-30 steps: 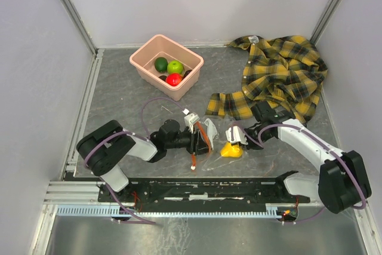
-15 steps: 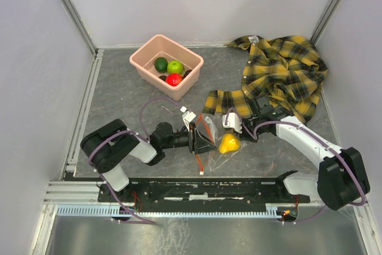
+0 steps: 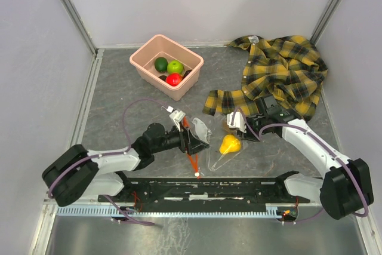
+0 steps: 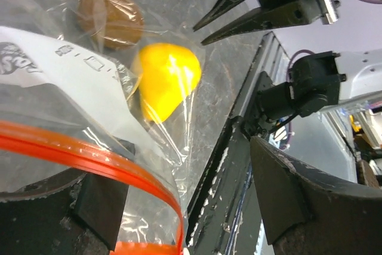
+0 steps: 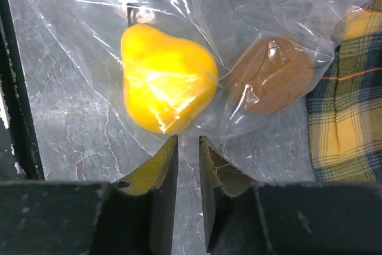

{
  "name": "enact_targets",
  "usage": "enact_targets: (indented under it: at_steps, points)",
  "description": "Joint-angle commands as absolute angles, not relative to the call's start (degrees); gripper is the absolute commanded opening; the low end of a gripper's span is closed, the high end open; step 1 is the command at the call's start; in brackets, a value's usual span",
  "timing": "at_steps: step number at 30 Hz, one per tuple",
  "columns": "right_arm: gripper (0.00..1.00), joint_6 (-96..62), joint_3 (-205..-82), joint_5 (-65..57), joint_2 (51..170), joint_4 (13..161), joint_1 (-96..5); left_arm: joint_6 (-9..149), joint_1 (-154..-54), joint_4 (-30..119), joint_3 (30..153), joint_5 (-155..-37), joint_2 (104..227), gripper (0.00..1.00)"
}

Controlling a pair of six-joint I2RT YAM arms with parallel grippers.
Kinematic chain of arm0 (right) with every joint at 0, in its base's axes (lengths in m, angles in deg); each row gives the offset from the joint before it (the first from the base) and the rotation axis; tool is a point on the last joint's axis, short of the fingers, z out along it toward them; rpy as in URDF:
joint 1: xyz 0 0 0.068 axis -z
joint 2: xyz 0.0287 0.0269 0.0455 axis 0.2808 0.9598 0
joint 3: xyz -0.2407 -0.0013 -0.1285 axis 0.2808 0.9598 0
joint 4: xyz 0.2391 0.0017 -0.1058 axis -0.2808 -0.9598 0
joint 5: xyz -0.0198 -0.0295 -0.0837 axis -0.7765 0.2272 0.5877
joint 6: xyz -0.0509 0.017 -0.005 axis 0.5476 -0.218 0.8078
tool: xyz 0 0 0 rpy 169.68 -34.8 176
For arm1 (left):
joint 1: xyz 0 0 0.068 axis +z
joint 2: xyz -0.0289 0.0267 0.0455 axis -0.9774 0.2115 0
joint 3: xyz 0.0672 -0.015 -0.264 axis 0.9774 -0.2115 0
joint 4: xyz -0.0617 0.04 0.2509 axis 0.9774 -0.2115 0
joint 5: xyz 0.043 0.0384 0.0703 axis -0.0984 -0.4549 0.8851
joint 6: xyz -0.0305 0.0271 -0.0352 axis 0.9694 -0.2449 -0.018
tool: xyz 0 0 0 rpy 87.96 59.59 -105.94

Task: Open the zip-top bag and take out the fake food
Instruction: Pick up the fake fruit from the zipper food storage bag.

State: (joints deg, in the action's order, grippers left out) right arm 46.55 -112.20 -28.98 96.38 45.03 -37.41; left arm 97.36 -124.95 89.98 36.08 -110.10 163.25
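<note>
The clear zip-top bag lies on the table between my two grippers, its orange-red zip strip curving across the left wrist view. Inside it are two pieces of fake food, a yellow pear and a brown fruit. My left gripper stands open wide, with the bag's mouth edge lying against one finger. My right gripper sits just behind the pear, its jaws a narrow gap apart over the bag's film. From above, the left gripper is left of the bag and the right gripper is on the right.
A pink tub at the back left holds a dark green, a light green and a red fruit. A yellow-and-black plaid shirt lies crumpled at the back right, its sleeve reaching close to the bag. The black base rail runs along the near edge.
My left jaws have spread wide and let go of the bag's mouth, and the left arm has swung out leftward. The right jaws have parted slightly. The bag has settled on the table.
</note>
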Motion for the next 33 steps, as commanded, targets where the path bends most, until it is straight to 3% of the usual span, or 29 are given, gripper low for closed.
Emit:
enact_targets:
  at_steps: [1, 7, 10, 12, 15, 16, 19, 22, 25, 33]
  points:
    - [0.29, 48.6, -112.9, -32.6, 96.8, 43.7, -37.5, 93.9, -125.0, 74.6, 38.2, -104.5, 159.3, 0.84]
    - [0.52, 52.6, -110.6, -32.9, 95.1, 43.7, -37.4, 95.9, -125.5, 71.5, 38.8, -103.0, 160.5, 0.84]
    - [0.64, 56.3, -109.0, -34.1, 94.5, 43.2, -38.0, 97.4, -125.7, 74.5, 39.2, -104.9, 161.8, 0.75]
    - [0.70, 56.6, -108.0, -33.3, 94.3, 44.6, -38.9, 98.6, -125.7, 76.3, 40.0, -106.7, 163.0, 0.62]
    - [0.71, 55.3, -107.3, -30.6, 95.2, 47.2, -40.8, 98.9, -125.8, 77.0, 41.9, -109.1, 165.0, 0.28]
    - [0.70, 54.8, -107.2, -29.8, 95.8, 48.0, -41.4, 99.1, -125.7, 77.7, 42.3, -110.0, 165.3, 0.22]
    - [0.68, 52.7, -106.7, -26.5, 97.4, 51.3, -43.3, 101.8, -125.7, 83.7, 41.9, -113.5, 165.5, 0.17]
    - [0.65, 48.5, -107.0, -24.7, 98.9, 55.0, -43.9, 104.7, -125.7, 90.0, 41.5, -117.9, 165.9, 0.13]
    - [0.52, 45.4, -108.4, -24.3, 100.9, 56.2, -44.1, 107.4, -125.7, 95.2, 40.9, -120.8, 167.0, 0.12]
    - [0.03, 41.2, -112.6, -25.9, 105.0, 54.3, -43.9, 113.2, -125.2, 109.4, 38.3, -123.9, 169.2, 0.12]
